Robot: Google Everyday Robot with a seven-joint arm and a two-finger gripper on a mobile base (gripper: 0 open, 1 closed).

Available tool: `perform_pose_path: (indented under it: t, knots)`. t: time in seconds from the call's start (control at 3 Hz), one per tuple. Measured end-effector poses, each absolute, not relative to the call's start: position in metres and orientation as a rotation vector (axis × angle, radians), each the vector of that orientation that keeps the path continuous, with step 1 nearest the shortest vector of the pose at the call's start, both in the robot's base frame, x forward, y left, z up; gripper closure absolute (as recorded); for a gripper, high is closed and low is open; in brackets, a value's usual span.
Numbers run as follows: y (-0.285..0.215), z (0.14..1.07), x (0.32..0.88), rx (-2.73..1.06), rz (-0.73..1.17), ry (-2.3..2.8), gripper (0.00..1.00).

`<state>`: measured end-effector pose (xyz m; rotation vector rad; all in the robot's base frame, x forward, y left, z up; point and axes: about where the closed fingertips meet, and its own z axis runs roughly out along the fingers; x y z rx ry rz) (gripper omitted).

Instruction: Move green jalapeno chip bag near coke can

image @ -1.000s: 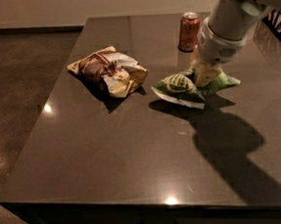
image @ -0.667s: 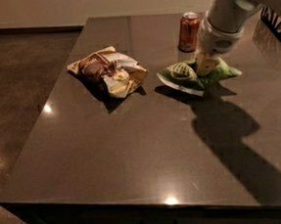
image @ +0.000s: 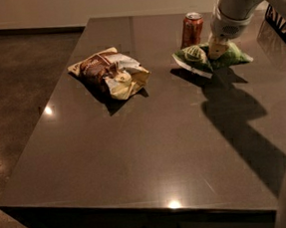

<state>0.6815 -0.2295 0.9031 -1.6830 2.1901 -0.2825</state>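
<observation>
The gripper (image: 216,49) comes down from the arm at the upper right and sits on the middle of the green jalapeno chip bag (image: 192,56), its pale fingertips starting to open at the crumpled foil. The bag is on the far right part of the dark table (image: 151,150), with a shadow under its near edge; whether it rests flat or is slightly raised is unclear. The coke can (image: 191,29) stands upright at about 11 o'clock from the gripper, just beside the bag's far edge. A brown and cream chip bag (image: 110,74) lies well apart at 9 o'clock from the green one. A black-and-white striped object (image: 280,24) shows at 2 o'clock, by the right border.
</observation>
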Motion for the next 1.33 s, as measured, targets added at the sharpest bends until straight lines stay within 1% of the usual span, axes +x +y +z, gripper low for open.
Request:
perform_pose_path:
  t: [0.33, 1.0, 1.33]
  knots:
    - [-0.242, 0.901, 0.695, -1.626, -0.286, 2.223, 0.62]
    - [-0.247, 0.891, 0.701, -1.584, -0.248, 2.240, 0.13]
    - [-0.247, 0.888, 0.701, -1.587, -0.245, 2.242, 0.00]
